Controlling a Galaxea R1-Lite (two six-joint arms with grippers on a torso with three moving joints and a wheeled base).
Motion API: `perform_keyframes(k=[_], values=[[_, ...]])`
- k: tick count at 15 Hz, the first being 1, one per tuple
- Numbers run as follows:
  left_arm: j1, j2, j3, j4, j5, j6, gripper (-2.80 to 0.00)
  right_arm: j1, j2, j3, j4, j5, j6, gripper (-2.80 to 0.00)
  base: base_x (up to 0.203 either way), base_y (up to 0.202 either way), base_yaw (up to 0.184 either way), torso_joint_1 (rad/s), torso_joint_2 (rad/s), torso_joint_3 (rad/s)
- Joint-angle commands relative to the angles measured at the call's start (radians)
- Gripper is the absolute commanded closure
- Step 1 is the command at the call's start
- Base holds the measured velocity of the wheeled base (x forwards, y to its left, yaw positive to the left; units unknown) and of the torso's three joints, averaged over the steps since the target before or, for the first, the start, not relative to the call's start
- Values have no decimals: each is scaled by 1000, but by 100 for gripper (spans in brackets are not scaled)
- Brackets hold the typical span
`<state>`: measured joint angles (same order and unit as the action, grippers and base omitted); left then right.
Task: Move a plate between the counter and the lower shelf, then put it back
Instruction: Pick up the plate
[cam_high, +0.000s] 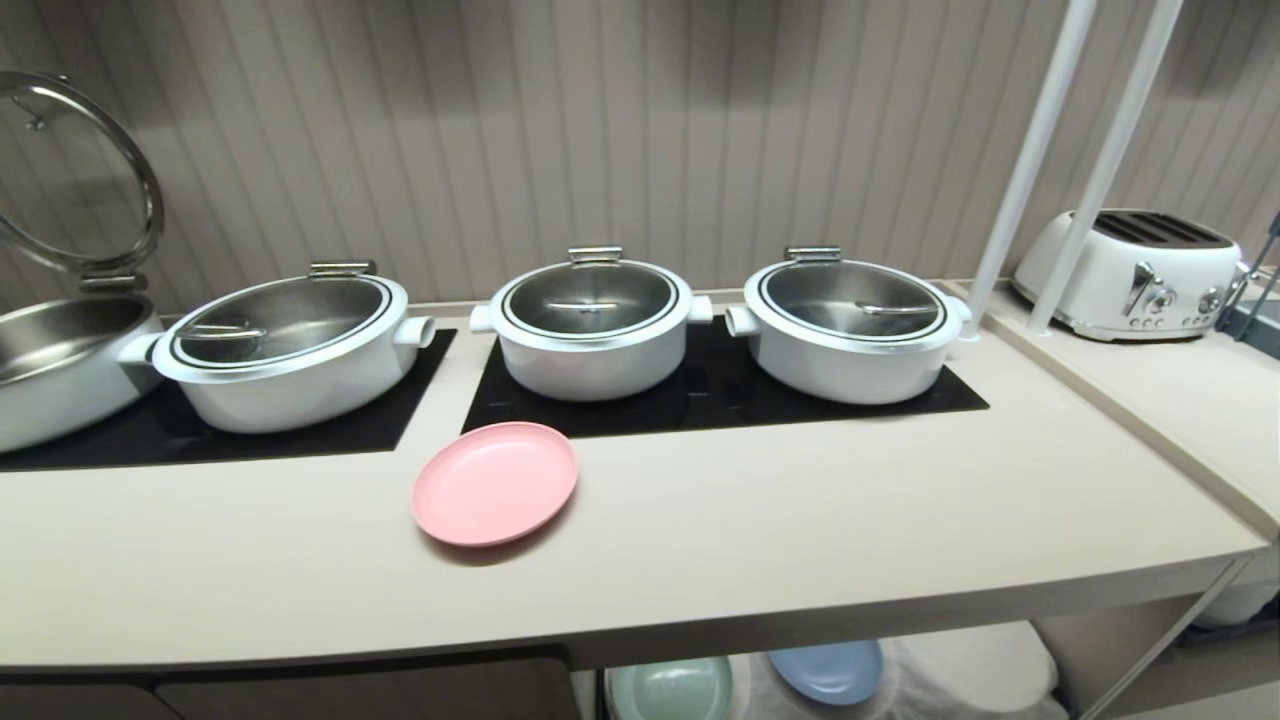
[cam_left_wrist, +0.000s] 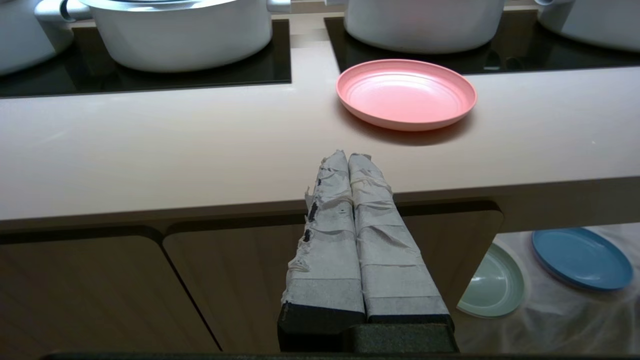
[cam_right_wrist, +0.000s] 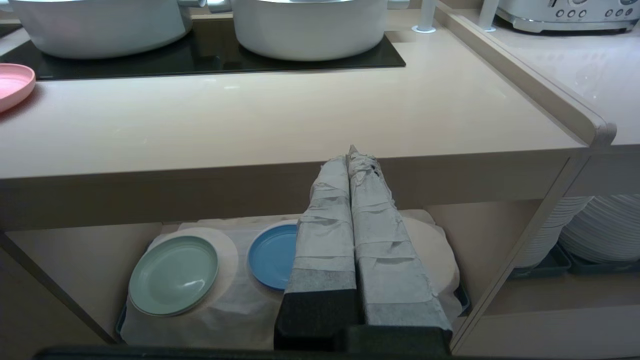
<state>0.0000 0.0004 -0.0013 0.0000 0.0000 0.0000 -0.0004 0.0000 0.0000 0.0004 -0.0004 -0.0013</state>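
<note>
Pink plate (cam_high: 495, 483) sits flat on the counter (cam_high: 800, 520), just in front of the black hob panels (cam_high: 720, 395), nothing touching it. Left gripper (cam_left_wrist: 348, 159) is clenched, taped fingers (cam_left_wrist: 330, 240) pressed together, empty, hanging in front of the counter edge; plate lies beyond it and off to its right, well apart. Right gripper (cam_right_wrist: 351, 156) is likewise clamped shut w/ nothing in it, also out front of the counter edge; plate (cam_right_wrist: 12, 85) is far off to its left. Below & behind the right gripper, lower shelf (cam_right_wrist: 235, 300) w/ white cloth holds a green plate (cam_right_wrist: 173, 275) and a blue plate (cam_right_wrist: 274, 255), side by side, apart. Three lidded white pots (cam_high: 592, 320) stand on the hobs past the plate. Toaster (cam_high: 1130, 270) on the adjoining top, off to the right.
</note>
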Motion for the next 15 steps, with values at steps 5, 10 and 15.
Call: perform_keyframes(k=[5, 10, 15], values=[[0, 0, 1, 0, 0, 2, 0, -1, 0, 0, 0, 0, 0, 0, 0, 0, 0, 0, 0, 0], [0, 0, 0, 3, -2, 0, 0, 0, 0, 0, 0, 0, 0, 0, 0, 0, 0, 0, 0, 0], [0, 0, -55, 11, -31, 71, 0, -1, 0, 0, 0, 0, 0, 0, 0, 0, 0, 0, 0, 0]])
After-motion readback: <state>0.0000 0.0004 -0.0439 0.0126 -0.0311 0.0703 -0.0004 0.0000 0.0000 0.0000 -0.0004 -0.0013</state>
